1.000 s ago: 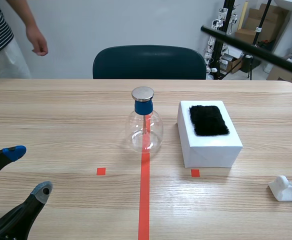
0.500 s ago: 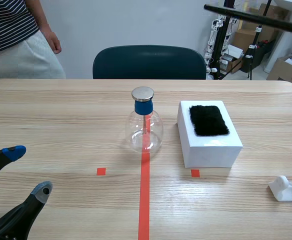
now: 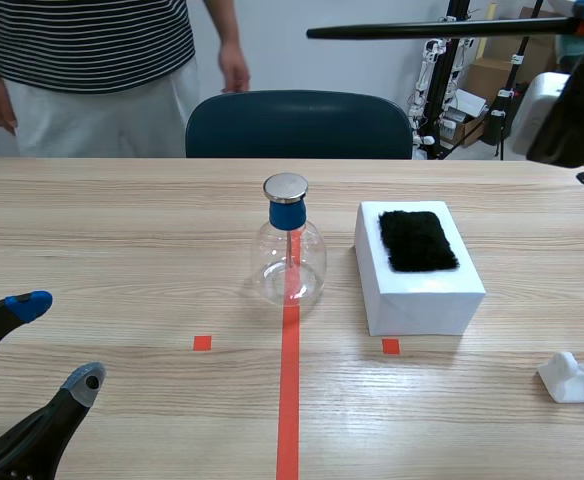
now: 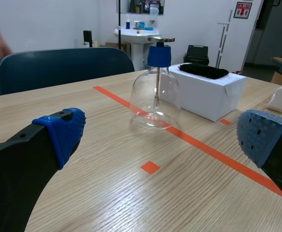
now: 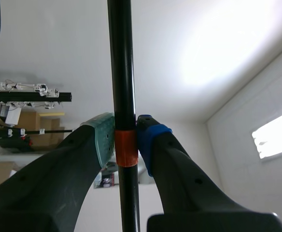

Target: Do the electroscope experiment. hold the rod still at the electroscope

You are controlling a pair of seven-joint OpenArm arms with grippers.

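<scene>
The person (image 3: pixel 82 60) had stepped behind the table (image 3: pixel 122 230) while the right hand (image 5: pixel 126 140), clamped on the rod (image 3: pixel 422 30), had swung it level, still well apart from the electroscope (image 3: pixel 288 245) standing mid-table; the left hand (image 3: pixel 57 340) gaped wide.

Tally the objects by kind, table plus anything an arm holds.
Electroscope: 1
White box: 1
Black fur pad: 1
Black rod, in the right end effector: 1
Small white object: 1
Total: 5

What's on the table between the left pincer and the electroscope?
Only bare table and one orange tape square between left pincer and electroscope; the scene view shows it.
</scene>
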